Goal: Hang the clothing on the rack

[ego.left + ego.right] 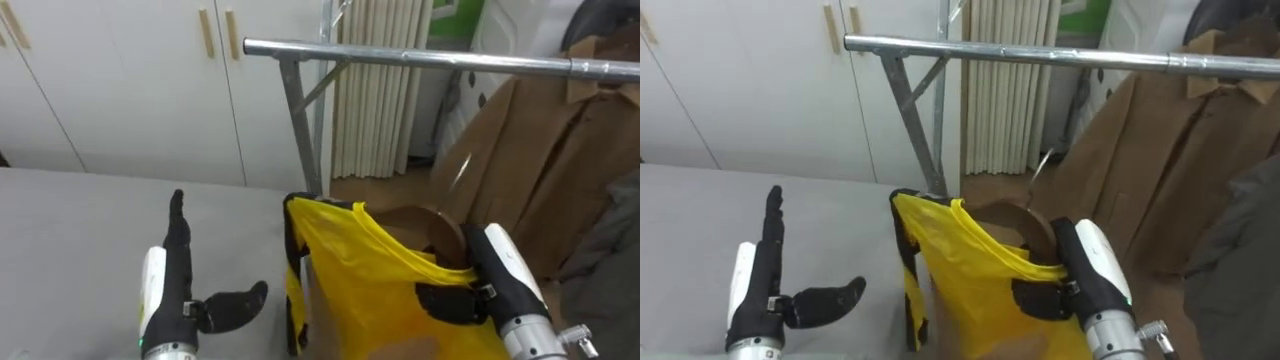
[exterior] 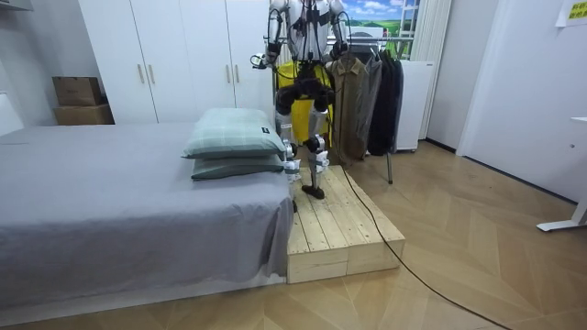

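**Right hand** (image 1: 455,300). Clenched on the garment: dark fingers are seen curled over the upper edge of the yellow cloth, low and right of centre in the eye views.

**Garment** (image 1: 370,290). Yellow, dark-trimmed along its left edge. It is held spread on a hanger in front of the robot and hangs from the right hand's grip, with one corner peaked up at the left. The brown hanger is glimpsed behind the upper edge. A thin wire (image 1: 1041,162) is seen above it, the hanger's hook.

**Left hand** (image 1: 182,280). Released, with fingers straight and thumb spread. It is held over the bed (image 1: 80,230), apart from the garment and touching nothing.

**Rail** (image 1: 430,58). A metal bar with its long axis running across the view from left to right. It lies above and beyond the garment and is carried on a slanted post (image 1: 298,130) at its left end.

**Coat** (image 1: 540,150). Brown, already hung at the rail's right. Darker clothes are seen beside it at the far right.

**Governing relation.** The bare stretch of rail between post and coat lies straight up and forward from the right hand. That hand is judged the nearer and the better placed. A lift above the bar, then a lowering onto it, is judged to be needed, with the coat kept clear.

**Stance.** In the room view, the robot is seen standing on a wooden platform (image 2: 339,229) beside the bed, facing the rail.
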You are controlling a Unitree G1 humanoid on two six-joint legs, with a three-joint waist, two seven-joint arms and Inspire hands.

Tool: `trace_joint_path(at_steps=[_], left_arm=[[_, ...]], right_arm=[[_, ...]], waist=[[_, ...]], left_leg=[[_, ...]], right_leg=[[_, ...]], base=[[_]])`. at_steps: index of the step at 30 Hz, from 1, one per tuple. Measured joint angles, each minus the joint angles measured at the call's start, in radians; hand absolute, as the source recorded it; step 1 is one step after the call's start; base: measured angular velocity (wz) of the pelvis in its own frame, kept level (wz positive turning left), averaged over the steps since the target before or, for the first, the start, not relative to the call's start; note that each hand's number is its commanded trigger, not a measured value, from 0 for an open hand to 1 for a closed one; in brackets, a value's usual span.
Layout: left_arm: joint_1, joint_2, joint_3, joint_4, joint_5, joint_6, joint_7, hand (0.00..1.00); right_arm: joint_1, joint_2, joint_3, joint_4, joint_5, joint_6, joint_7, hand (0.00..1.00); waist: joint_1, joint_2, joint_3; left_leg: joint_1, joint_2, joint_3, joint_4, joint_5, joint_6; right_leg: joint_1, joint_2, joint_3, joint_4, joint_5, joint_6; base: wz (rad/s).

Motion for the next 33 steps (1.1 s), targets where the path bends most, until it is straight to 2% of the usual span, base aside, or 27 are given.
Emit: trace_joint_path(at_steps=[6, 12, 17, 20, 23, 25, 28, 33], left_arm=[[-0.001, 0.0, 0.01, 0.0, 0.002, 0.0, 0.012, 0.0], [-0.002, -0.003, 0.011, 0.0, 0.002, 0.0, 0.012, 0.0], [-0.021, -0.003, 0.012, -0.004, 0.003, -0.002, 0.012, 0.0], [-0.024, 0.0, 0.015, -0.04, 0.003, -0.005, 0.012, 0.0], [-0.024, 0.002, 0.015, -0.064, 0.003, -0.024, 0.011, 0.0], [-0.024, 0.016, 0.014, -0.065, 0.003, -0.028, 0.005, 0.0], [-0.023, 0.032, 0.016, -0.065, 0.003, -0.028, 0.0, 0.0], [-0.023, 0.033, 0.035, -0.067, 0.029, -0.028, -0.035, 0.0]], right_arm=[[-0.004, -0.003, 0.001, -0.006, -0.008, 0.01, 0.0, 1.0], [-0.017, -0.01, 0.002, -0.051, -0.011, 0.041, 0.0, 1.0], [-0.017, -0.012, 0.001, -0.086, -0.011, 0.04, 0.001, 1.0], [-0.017, -0.013, 0.001, -0.095, -0.008, 0.04, 0.017, 1.0], [-0.017, -0.028, -0.001, -0.102, 0.001, 0.04, 0.051, 1.0], [-0.016, -0.048, -0.001, -0.12, 0.001, 0.04, 0.079, 1.0], [-0.016, -0.053, -0.007, -0.13, 0.0, 0.04, 0.113, 1.0], [-0.019, -0.056, -0.029, -0.168, -0.008, 0.041, 0.168, 1.0]], waist=[[0.0, 0.012, -0.0006], [-0.002, 0.011, -0.0003], [-0.008, 0.002, 0.0032], [-0.005, -0.01, 0.0087], [-0.006, -0.018, 0.0075], [-0.007, -0.02, 0.0072], [-0.003, -0.028, 0.0022], [0.002, -0.033, -0.0017]], left_leg=[[0.034, 0.005, 0.03, -0.037, 0.003, -0.004], [0.034, 0.01, 0.061, -0.037, 0.006, -0.005], [0.048, 0.01, 0.076, -0.04, 0.006, -0.005], [0.048, 0.011, 0.084, -0.045, 0.006, -0.005], [0.048, 0.011, 0.084, -0.048, 0.006, -0.005], [0.047, 0.015, 0.083, -0.049, 0.006, -0.005], [0.048, 0.019, 0.081, -0.049, 0.006, -0.006], [0.049, 0.023, 0.081, -0.049, 0.008, -0.009]], right_leg=[[0.007, 0.016, 0.028, 0.0, -0.002, -0.002], [0.0, 0.029, 0.059, 0.0, -0.001, -0.004], [0.009, 0.033, 0.07, -0.001, -0.001, -0.004], [0.005, 0.036, 0.077, -0.002, 0.0, -0.003], [0.005, 0.037, 0.075, -0.007, 0.001, -0.003], [0.009, 0.039, 0.07, -0.02, 0.007, -0.005], [0.012, 0.039, 0.068, -0.022, 0.008, -0.007], [0.012, 0.04, 0.066, -0.022, 0.009, -0.012]], base=[[-0.17], [-0.14], [-0.09], [-0.08], [0.01], [0.04], [0.01], [0.0]])
